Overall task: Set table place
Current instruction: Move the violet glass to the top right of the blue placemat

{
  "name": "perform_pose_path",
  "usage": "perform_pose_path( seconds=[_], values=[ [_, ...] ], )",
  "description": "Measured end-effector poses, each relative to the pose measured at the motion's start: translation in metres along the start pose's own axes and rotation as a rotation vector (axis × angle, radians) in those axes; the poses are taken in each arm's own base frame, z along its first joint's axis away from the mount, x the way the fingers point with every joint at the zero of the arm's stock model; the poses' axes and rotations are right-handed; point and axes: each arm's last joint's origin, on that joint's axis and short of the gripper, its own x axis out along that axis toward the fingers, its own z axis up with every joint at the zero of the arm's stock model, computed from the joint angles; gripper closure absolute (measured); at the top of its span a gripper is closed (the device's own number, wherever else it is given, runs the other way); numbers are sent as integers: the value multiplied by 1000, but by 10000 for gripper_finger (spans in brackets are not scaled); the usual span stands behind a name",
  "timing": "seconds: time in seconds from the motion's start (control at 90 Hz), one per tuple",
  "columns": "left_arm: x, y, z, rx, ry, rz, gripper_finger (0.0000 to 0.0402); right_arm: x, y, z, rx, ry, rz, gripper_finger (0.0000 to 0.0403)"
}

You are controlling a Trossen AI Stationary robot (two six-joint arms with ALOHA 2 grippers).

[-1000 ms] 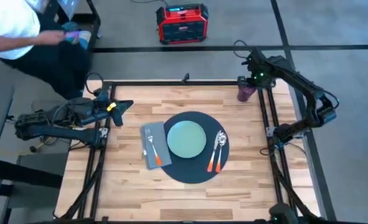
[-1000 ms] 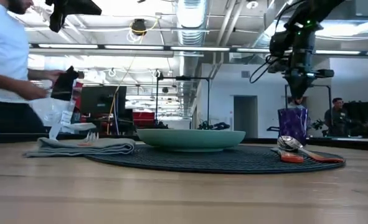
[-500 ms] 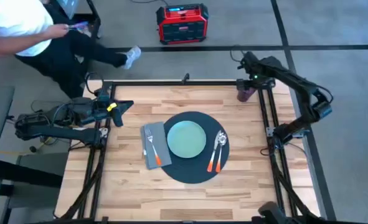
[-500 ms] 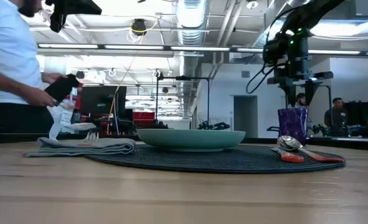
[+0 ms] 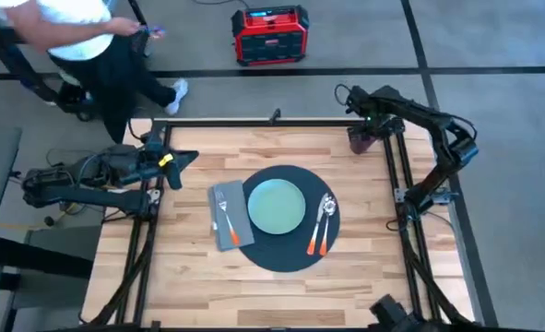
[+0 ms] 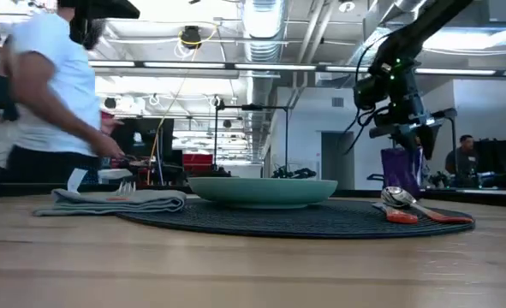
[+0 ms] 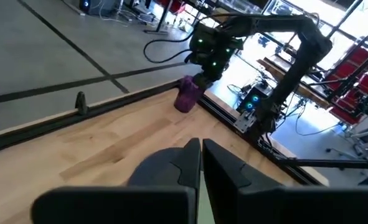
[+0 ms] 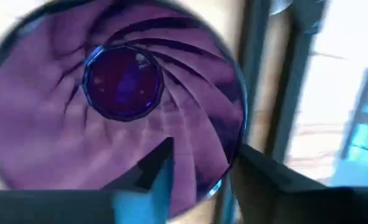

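Observation:
A purple ribbed cup (image 5: 361, 140) stands upright at the far right corner of the light-wood table (image 5: 254, 286). My right gripper (image 8: 202, 177) comes down on it open and tilted, one finger inside the cup and one outside its rim. The round dark placemat (image 5: 286, 256) lies mid-table. It carries the pale green plate (image 5: 276, 205), plus a spoon and an orange-handled knife (image 5: 322, 226) on its right. A grey napkin (image 5: 228, 221) with a fork lies at the placemat's left edge. My left gripper (image 5: 187, 157) waits shut by the table's left rail. My right gripper straddles the cup's rim (image 8: 226, 177) from above, slanting. One finger (image 8: 149, 174) is inside the cup and the other (image 8: 261, 171) outside it. Whether either finger touches the wall, I cannot tell. The cup stands on the table.
Black frame rails (image 5: 396, 184) run along the table's sides. A red box (image 5: 269, 35) sits on the floor beyond the far edge. A person in a white shirt (image 5: 78, 28) moves past the far left corner.
My right gripper has swung a little toward the table's left above the purple cup. It has tipped and come down onto the cup's rim. The cup has stayed in place. The person behind the far left corner has walked along.

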Motion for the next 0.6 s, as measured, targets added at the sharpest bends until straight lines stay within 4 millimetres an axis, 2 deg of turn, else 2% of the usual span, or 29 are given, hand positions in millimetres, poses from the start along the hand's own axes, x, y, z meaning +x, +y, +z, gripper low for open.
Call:
perform_pose_path(
  seconds=[0.089, 0.144, 0.367, 0.6],
  values=[
    [0, 0, 0, 15, 3, 1, 402, 1, 0, 0, -4, 16, 25, 369],
    [0, 0, 0, 17, 3, 2, 401, 0, 1, -1, -19, 14, 51, 389],
    [0, 0, 0, 18, 5, 3, 401, -2, 12, -8, -51, 32, 84, 388],
    [0, 0, 0, 17, 2, 6, 401, -9, 43, -25, -133, -2, 134, 394]
  ],
)
